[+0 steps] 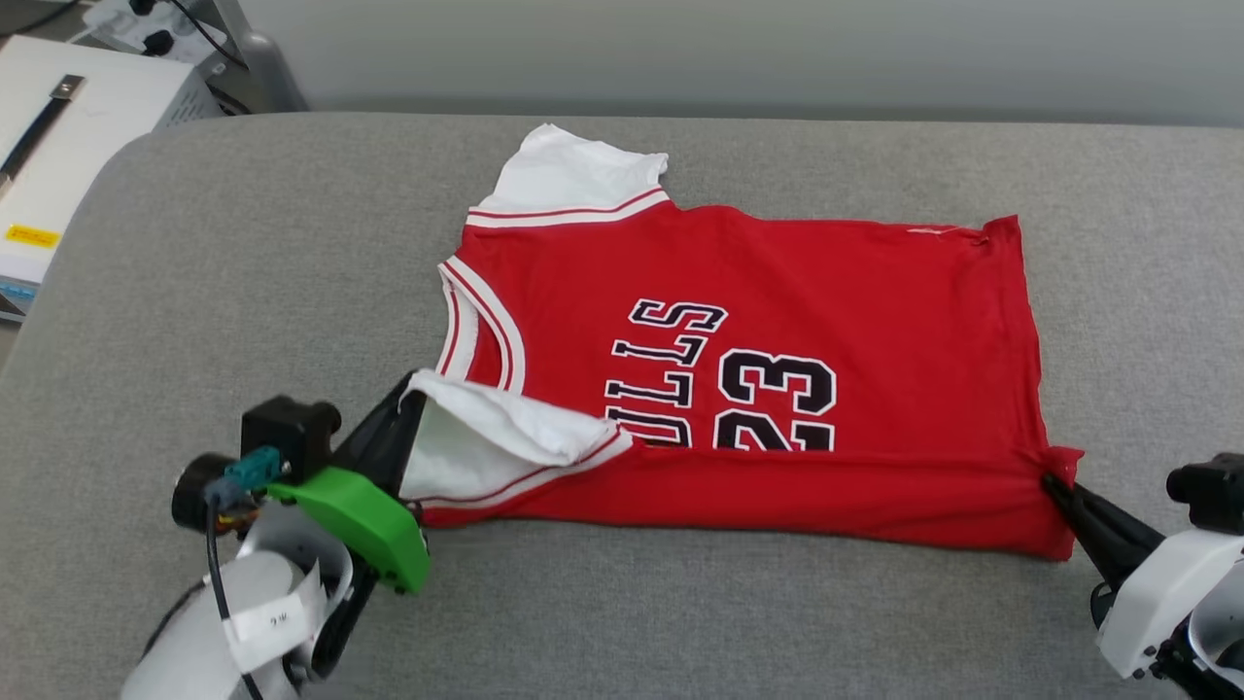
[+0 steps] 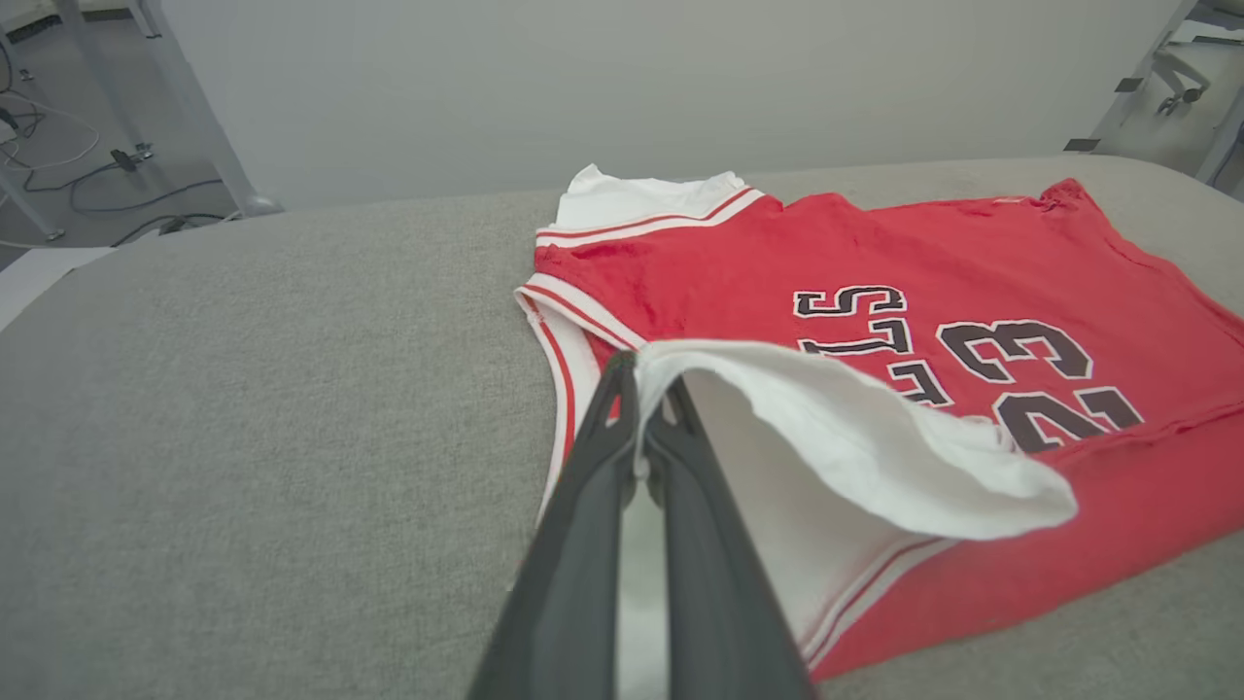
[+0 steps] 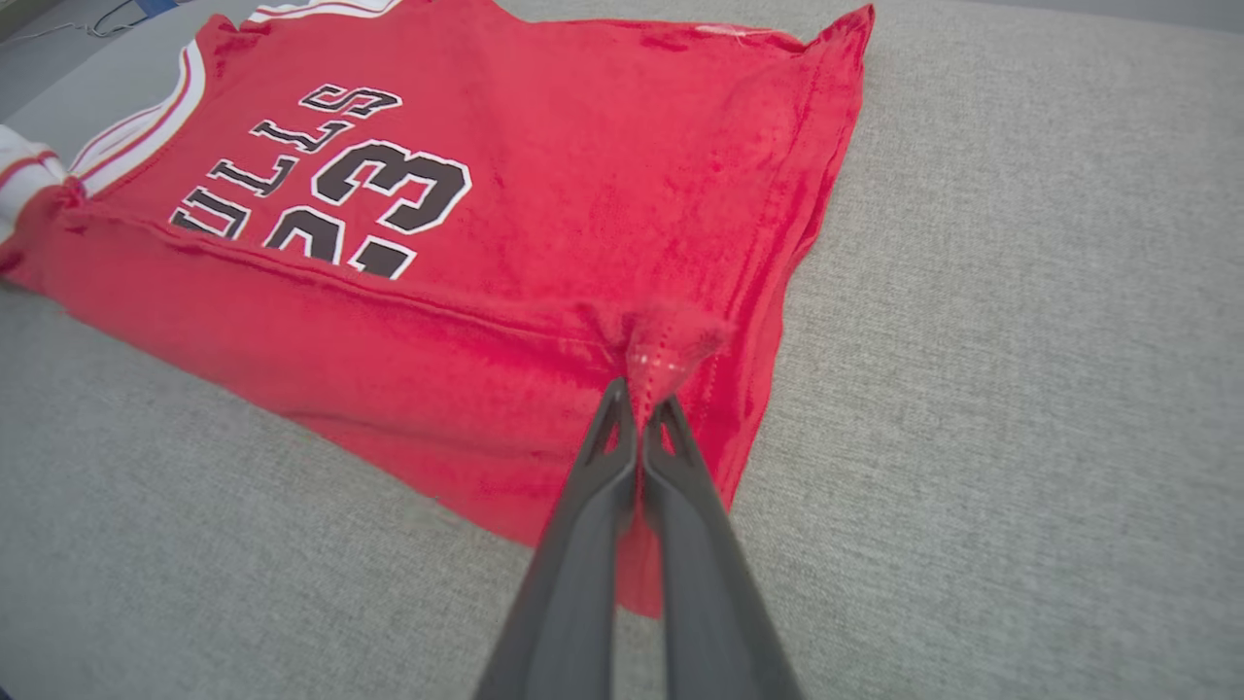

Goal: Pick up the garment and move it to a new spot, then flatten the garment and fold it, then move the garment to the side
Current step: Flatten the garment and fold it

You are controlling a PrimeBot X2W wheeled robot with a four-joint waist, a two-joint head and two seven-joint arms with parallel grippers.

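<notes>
The garment [image 1: 777,292], a red jersey shirt with white sleeves and black lettering and "23", lies spread on the grey cushion [image 1: 680,603], its near long edge folded over onto the front. My left gripper [image 1: 403,397] is shut on the near white sleeve [image 2: 855,437], pinched at its edge and lifted over the shirt. My right gripper [image 1: 1054,483] is shut on the red hem corner [image 3: 666,345] at the garment's right end. Both pinches show up close: the left gripper [image 2: 641,374] with white cloth between its tips, the right gripper [image 3: 641,399] with bunched red cloth.
The grey cushion extends well beyond the shirt on every side but the far one. Its rounded far-left corner [image 1: 126,165] borders a white box [image 1: 68,146] and cables. A pale wall [image 1: 739,49] runs behind the far edge. Metal frame legs [image 2: 194,117] stand on the floor past the cushion.
</notes>
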